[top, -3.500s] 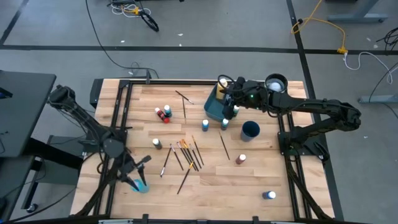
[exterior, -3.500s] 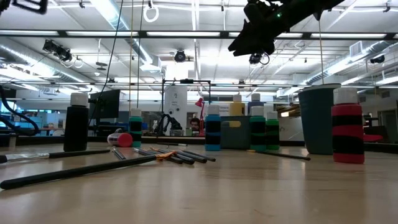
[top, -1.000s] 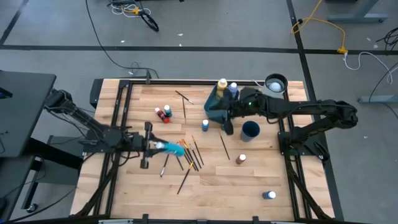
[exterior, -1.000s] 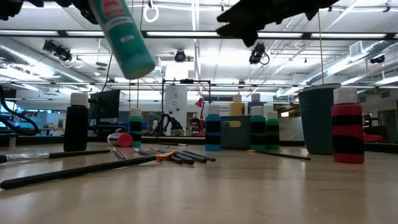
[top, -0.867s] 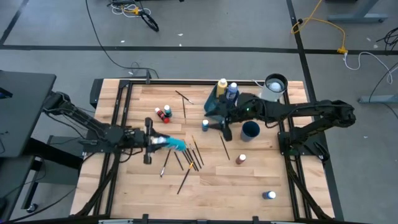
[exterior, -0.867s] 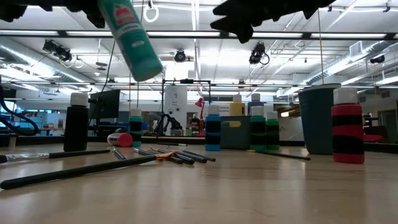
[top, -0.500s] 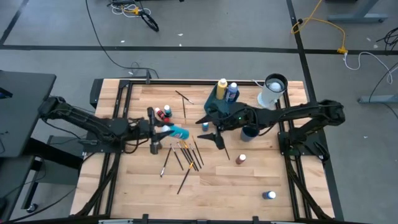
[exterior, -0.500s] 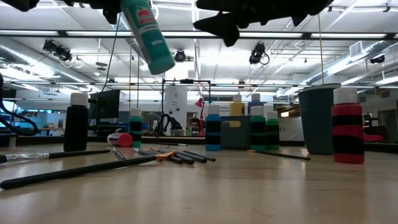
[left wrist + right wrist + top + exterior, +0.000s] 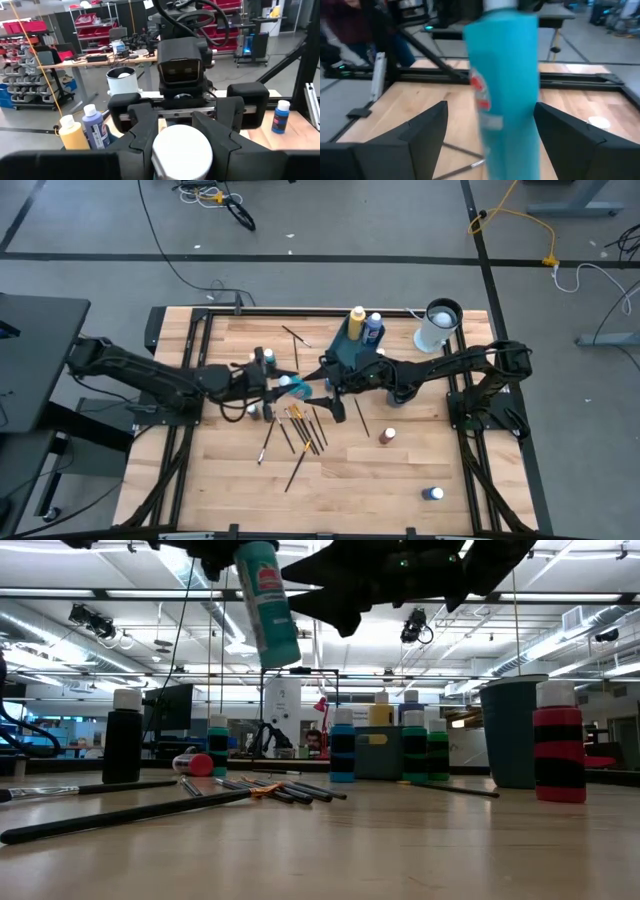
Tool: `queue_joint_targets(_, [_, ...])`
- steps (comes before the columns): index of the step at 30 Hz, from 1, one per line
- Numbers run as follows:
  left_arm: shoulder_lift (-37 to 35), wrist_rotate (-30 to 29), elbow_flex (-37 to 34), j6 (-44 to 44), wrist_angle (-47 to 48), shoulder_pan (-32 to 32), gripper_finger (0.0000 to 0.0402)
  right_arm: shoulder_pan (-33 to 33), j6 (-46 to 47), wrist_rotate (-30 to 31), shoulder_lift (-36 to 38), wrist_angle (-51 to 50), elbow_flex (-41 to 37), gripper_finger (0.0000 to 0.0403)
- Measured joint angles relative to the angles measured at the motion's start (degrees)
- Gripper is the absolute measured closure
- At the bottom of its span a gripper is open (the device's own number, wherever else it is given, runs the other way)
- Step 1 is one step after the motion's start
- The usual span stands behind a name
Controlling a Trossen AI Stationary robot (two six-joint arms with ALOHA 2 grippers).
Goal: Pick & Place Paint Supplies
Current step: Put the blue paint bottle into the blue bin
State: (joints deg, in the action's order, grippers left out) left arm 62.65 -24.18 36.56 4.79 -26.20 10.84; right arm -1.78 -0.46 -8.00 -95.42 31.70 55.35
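My left gripper (image 9: pixel 276 385) reaches in from the table's left and is shut on a teal paint bottle (image 9: pixel 292 389) with a white cap, held high over the brushes (image 9: pixel 300 430). In the low view the bottle (image 9: pixel 268 605) hangs slightly tilted. My right gripper (image 9: pixel 316 387) faces it from the right and is open. Its fingers (image 9: pixel 422 132) stand on either side of the bottle's body (image 9: pixel 505 85), and a gap shows beside it. A blue bin (image 9: pixel 345 352) lies behind the right gripper. My left gripper holds the teal bottle at its cap end (image 9: pixel 182 149), pinched between the two fingers, which come in level from the table's left. The bottle is lifted clear and hangs below the fingers, cap up and bottom (image 9: pixel 280 655) down, slightly tilted.
A yellow bottle (image 9: pixel 357 315) and a blue bottle (image 9: pixel 374 328) stand at the bin. A tall white cylinder (image 9: pixel 436 322) stands at the far right, with a dark cup (image 9: pixel 403 390) under the right arm. More bottles (image 9: pixel 387 436) (image 9: pixel 432 494) (image 9: pixel 265 358) are scattered about.
My left gripper has carried the teal bottle toward the table's right and even more toward the far edge, and the bottle has swung nearer to upright. My right gripper has moved left from the bin toward the bottle, until its fingers flank it.
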Motion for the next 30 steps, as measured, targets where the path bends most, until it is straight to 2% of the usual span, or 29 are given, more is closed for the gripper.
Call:
queue_joint_targets(5, [3.1,2.3,2.7,0.0,-0.3,-1.0,0.0283,0.0,-1.1,3.0,0.0,0.7,0.0,0.0103])
queue_joint_targets(11, [5.0,3.7,5.4,0.1,-0.5,-1.9,0.0284,0.0,-3.0,2.5,0.0,0.5,0.0,0.0106])
queue_joint_targets(20, [5.0,3.8,5.6,-0.9,-0.2,-3.1,0.0284,-0.1,-3.0,1.2,0.0,0.0,0.0,0.0176])
queue_joint_targets(24, [5.0,3.8,5.6,0.4,-0.6,-3.1,0.0260,-0.1,-2.4,1.0,0.0,-0.3,0.0,0.0197])
queue_joint_targets(30, [4.9,4.5,5.8,3.1,-1.0,-3.1,0.0230,-0.1,-1.7,0.8,0.0,-0.6,0.0,0.0199])
